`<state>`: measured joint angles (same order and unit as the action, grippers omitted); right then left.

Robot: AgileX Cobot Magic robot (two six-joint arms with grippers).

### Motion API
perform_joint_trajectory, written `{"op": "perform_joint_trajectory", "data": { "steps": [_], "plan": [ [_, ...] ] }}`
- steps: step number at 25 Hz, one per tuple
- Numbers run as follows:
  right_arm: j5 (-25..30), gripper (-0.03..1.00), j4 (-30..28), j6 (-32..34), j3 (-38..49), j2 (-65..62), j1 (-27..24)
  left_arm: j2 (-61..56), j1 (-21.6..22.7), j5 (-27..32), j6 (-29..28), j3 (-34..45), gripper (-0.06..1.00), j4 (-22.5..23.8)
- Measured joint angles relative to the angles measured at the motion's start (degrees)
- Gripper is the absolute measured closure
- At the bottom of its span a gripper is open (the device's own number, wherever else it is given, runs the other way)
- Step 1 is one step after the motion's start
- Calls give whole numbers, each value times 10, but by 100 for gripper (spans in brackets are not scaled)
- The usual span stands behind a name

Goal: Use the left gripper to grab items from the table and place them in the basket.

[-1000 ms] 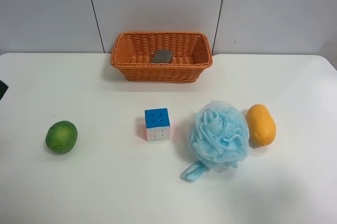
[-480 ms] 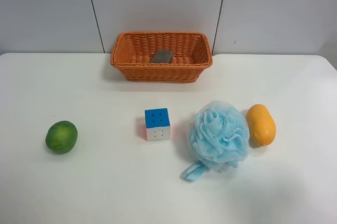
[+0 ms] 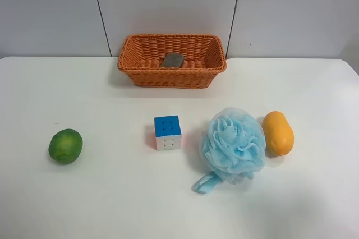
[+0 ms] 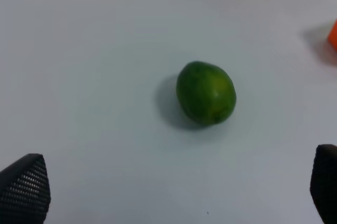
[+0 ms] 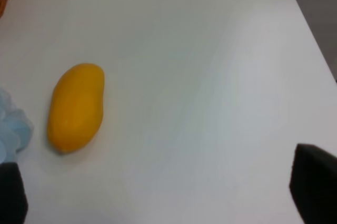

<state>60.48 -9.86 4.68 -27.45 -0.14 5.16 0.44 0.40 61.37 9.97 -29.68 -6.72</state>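
Green fruit (image 4: 206,93) sits in front of my left tool (image 4: 168,190), whose two black tips show at the edges of the left wrist view, spread wide with bare white counter (image 4: 95,50) between them; that tool is fully parted, holds nothing and touches nothing. I judge that I am between picks: one grey block (image 3: 172,60) already lies in the basket (image 3: 134,62), and four items remain on the counter, so the fruit is the likely next target since it lies well apart from the rest on the left tool's side. The next move calls for bringing the tool down over the fruit so the tips straddle it, then closing gently, as a round fruit may roll out of a skewed grip. My right tool (image 5: 168,190) is likewise spread, with only dark corners showing, empty and resting over bare counter near the orange mango (image 5: 75,107); the task gives it no part. In the high view, working away from the near edge, I see the pale-blue pouf (image 3: 233,145) with its loop, just beside the mango, then the puzzle cube (image 3: 168,132) near the middle, and the basket at the far edge by the wall. Neither arm appears in that view.
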Motion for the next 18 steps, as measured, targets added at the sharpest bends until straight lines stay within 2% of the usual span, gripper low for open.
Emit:
{"op": "perform_joint_trajectory", "data": {
  "steps": [18],
  "plan": [
    [0, -2, 0, 0, 0, 0, 0, -8, 8, 0, 17, 0, -5, -10]
  ]
}}
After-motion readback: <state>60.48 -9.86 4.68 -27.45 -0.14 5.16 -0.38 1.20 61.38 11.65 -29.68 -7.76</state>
